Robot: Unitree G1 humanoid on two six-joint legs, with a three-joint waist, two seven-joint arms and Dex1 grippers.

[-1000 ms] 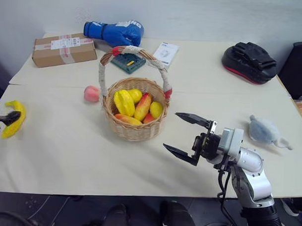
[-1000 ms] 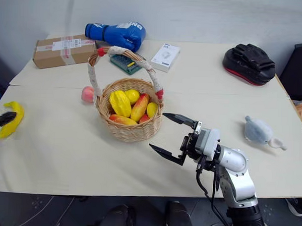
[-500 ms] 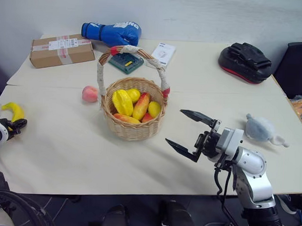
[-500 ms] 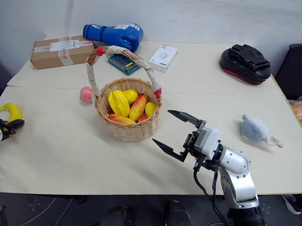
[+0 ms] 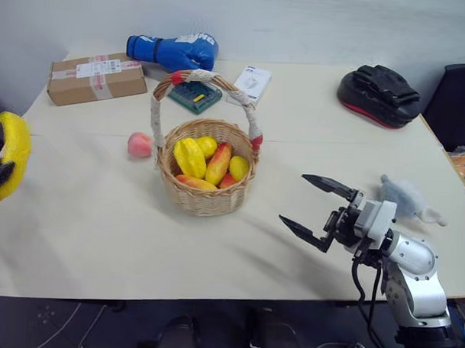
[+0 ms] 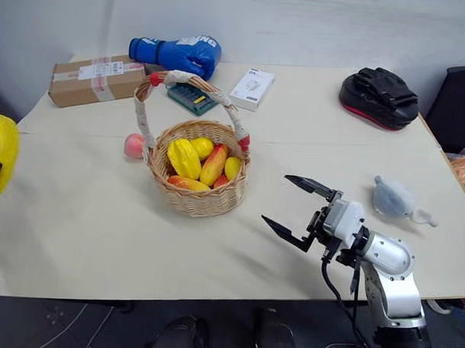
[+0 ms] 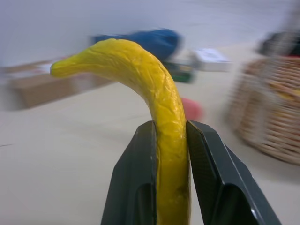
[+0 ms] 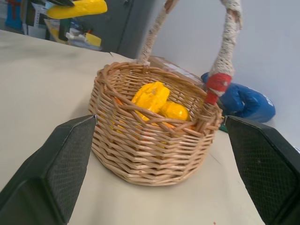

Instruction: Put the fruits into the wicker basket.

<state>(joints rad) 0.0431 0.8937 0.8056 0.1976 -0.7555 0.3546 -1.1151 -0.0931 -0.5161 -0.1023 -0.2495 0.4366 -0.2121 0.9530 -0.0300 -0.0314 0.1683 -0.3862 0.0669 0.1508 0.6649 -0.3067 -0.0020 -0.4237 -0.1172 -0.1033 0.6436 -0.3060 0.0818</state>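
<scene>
Left gripper (image 7: pixel 169 140) has just clamped on the banana (image 7: pixel 154 98) & lifted it off the table (image 5: pixel 101 230), now up at the far left edge. Means pick's done; carry to the basket (image 5: pixel 206 196) is prob next. Peach (image 5: pixel 140 144) still on the table, just left of the basket, other fruit already inside. Right gripper (image 5: pixel 317 211) has drifted right, fingers wide apart, holding nothing.
</scene>
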